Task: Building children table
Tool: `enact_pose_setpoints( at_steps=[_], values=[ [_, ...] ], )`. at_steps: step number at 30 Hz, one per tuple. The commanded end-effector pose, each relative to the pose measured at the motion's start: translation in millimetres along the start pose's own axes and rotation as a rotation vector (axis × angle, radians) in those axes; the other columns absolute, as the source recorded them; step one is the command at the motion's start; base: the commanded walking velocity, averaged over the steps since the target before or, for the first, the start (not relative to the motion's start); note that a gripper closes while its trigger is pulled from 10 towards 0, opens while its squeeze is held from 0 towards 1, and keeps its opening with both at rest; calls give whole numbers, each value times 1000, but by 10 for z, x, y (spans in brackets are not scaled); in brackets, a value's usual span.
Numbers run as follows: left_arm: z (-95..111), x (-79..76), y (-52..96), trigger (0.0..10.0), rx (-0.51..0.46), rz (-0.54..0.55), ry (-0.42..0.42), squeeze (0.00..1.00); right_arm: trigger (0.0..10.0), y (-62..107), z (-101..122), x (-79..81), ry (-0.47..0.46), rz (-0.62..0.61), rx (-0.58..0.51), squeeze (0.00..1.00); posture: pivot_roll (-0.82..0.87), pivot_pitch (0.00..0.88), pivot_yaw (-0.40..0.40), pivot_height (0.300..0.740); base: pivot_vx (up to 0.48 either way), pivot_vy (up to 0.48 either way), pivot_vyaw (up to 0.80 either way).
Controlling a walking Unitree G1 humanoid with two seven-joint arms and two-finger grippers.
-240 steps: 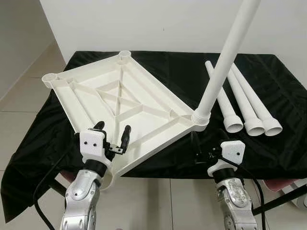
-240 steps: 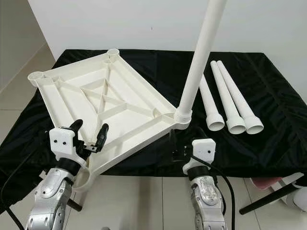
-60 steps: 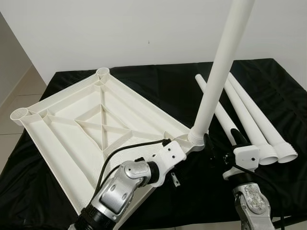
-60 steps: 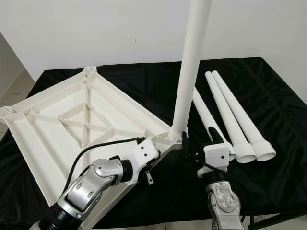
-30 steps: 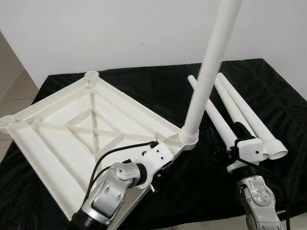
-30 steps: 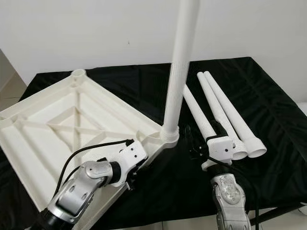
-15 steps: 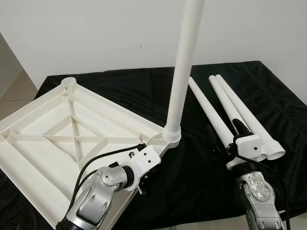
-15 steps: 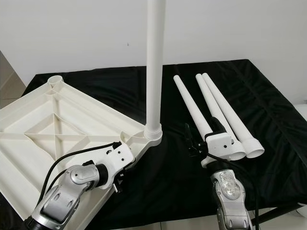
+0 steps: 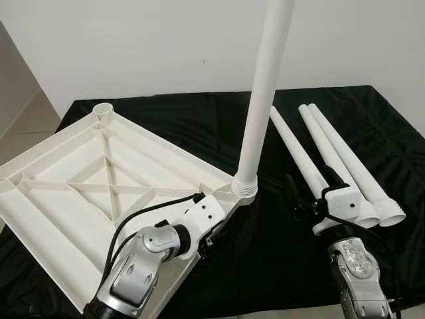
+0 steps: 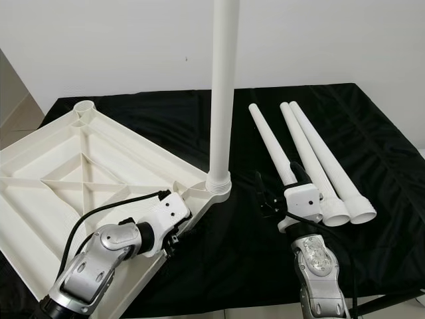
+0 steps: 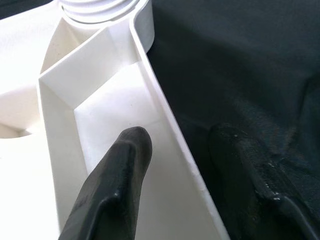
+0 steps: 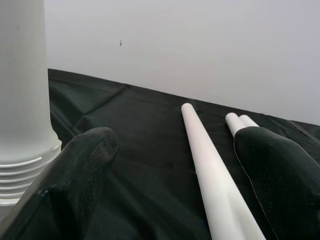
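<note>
While left gripper [image 11: 182, 150] fingers straddle tabletop [image 9: 99, 179] rim; right gripper [image 12: 175, 165] fingers spread, empty.

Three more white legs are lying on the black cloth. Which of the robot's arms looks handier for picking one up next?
Probably the right. The right gripper hovers open right beside the three loose legs, with the nearest leg lying between its fingers' line of sight. The left gripper is busy straddling the edge of the tabletop near the fitted leg.
</note>
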State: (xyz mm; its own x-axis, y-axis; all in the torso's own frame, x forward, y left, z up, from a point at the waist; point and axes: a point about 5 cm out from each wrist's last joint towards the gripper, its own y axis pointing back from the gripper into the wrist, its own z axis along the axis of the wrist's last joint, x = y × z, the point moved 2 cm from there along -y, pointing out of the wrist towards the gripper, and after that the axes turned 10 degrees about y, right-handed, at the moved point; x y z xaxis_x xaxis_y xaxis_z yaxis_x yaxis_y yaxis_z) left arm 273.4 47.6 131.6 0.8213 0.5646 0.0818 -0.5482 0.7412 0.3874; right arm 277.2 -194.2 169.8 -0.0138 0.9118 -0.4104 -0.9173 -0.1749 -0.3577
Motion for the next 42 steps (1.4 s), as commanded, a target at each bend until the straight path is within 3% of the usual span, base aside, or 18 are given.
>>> enact_pose_setpoints(
  at_steps=[1, 14, 21, 28, 31, 35, 36, 37, 38, 39, 42],
  values=[
    [29, 64, -20, 10000, 7, 63, 0, 0, 10000, 18, -25, -29, 0, -8, 4, 0, -148, 86, 59, 740, 0, 0, 0],
    [316, 90, -209, 10000, -33, 104, 56, 0, 10000, -2, -18, -24, 5, -9, -2, 0, -153, 91, 68, 740, 0, 0, 0],
    [260, 100, -328, 10000, 26, 169, 73, 0, 10000, -2, -13, -36, 8, -15, -2, 0, -160, 93, 68, 740, 0, 0, 0],
    [214, 121, -354, 10000, 62, 226, 91, 0, 10000, 0, -13, -44, 9, -18, -2, 0, -157, 96, 68, 740, 0, 0, 0],
    [200, 125, -355, 10000, 72, 237, 61, 0, 10000, 2, -17, -37, 8, -15, -1, 0, -157, 96, 68, 740, 0, 0, 0],
    [195, 128, -362, 10000, 72, 245, 99, 0, 10000, 2, -16, -34, 8, -13, -1, 0, -156, 98, 68, 740, 0, 0, 0],
    [209, 125, -363, 6510, 62, 243, 106, 0, 10000, 1, -14, -34, 9, -12, -2, 0, -157, 99, 67, 740, 0, 0, 0],
    [211, 124, -363, 941, 60, 244, 110, 0, 10000, 0, -14, -35, 10, -12, -2, 0, -157, 99, 68, 740, 0, 0, 0],
    [211, 124, -363, 941, 60, 244, 110, 0, 10000, 0, -14, -35, 10, -12, -2, 0, -157, 99, 68, 740, 0, 0, 0],
    [214, 120, -362, 0, 56, 242, 108, 0, 10000, 0, -13, -36, 11, -12, -2, 0, -158, 100, 68, 740, 0, 0, 0],
    [215, 109, -362, 0, 52, 236, 106, 0, 10000, 0, -13, -42, 13, -13, -2, 0, -158, 100, 68, 740, 0, 0, 0]
  ],
)
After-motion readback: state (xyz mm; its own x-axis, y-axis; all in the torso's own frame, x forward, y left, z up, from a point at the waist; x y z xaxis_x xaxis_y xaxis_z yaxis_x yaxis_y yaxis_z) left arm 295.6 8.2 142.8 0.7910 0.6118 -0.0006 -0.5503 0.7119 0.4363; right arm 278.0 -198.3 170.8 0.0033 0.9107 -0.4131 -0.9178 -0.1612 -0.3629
